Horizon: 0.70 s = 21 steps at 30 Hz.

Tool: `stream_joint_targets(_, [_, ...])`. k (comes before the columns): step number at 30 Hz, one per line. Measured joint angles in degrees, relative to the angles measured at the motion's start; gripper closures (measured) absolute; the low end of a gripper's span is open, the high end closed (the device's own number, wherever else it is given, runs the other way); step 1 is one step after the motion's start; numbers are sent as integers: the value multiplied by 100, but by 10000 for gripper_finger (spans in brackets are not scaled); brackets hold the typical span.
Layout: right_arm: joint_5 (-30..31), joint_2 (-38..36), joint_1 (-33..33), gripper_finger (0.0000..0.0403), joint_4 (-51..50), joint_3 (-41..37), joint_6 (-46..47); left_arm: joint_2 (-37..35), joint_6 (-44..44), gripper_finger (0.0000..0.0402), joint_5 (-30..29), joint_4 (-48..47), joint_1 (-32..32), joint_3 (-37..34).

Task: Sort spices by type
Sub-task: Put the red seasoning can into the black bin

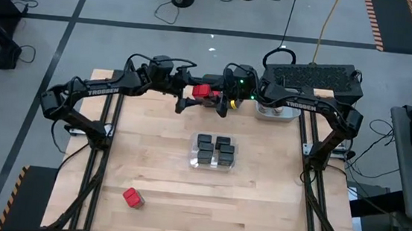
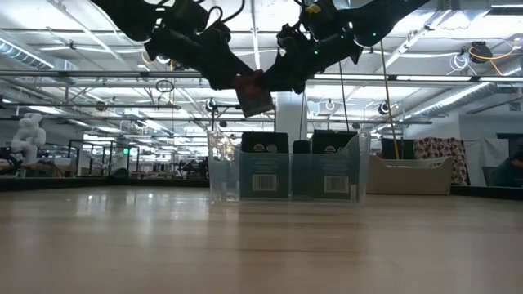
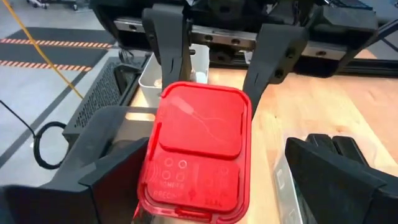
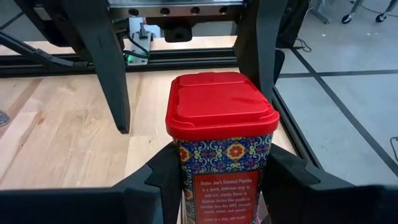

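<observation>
The right hand point(image 4: 217, 180) is clamped on a red-topped spice tin point(image 4: 222, 134), its two dark fingers point(image 4: 158, 177) pressing the patterned sides just under the red lid, with the label turned toward the wrist. From above, this hand holds the tin point(image 1: 205, 92) in the air over the far middle of the surface point(image 1: 157, 156), and the level view shows the tin point(image 2: 254, 95) tilted and well clear of the wood.

The left hand point(image 3: 205, 186) meets it from the other side with its fingers point(image 3: 106, 168) spread wide on either flank of the red lid point(image 3: 199, 149), not touching it. Seen from overhead, the left hand point(image 1: 186, 99) sits just beside the tin.

Nearer the middle of the surface stands a clear bin point(image 1: 213, 152) holding four black boxy spice tins point(image 1: 205, 142). A second red-topped tin point(image 1: 133, 197) lies alone toward the near left edge, well apart from both hands. A light grey bin point(image 1: 275, 112) sits at the far right under the right arm.
</observation>
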Motion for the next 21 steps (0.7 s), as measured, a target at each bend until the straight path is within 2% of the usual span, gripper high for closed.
stream_joint_targets(11, [7,0,-2,245,-116,0,-24,0,172,34,-60,54,7,0])
stream_joint_targets(21, [7,0,-2,245,-114,0,-24,0,253,76,-331,55,7,0])
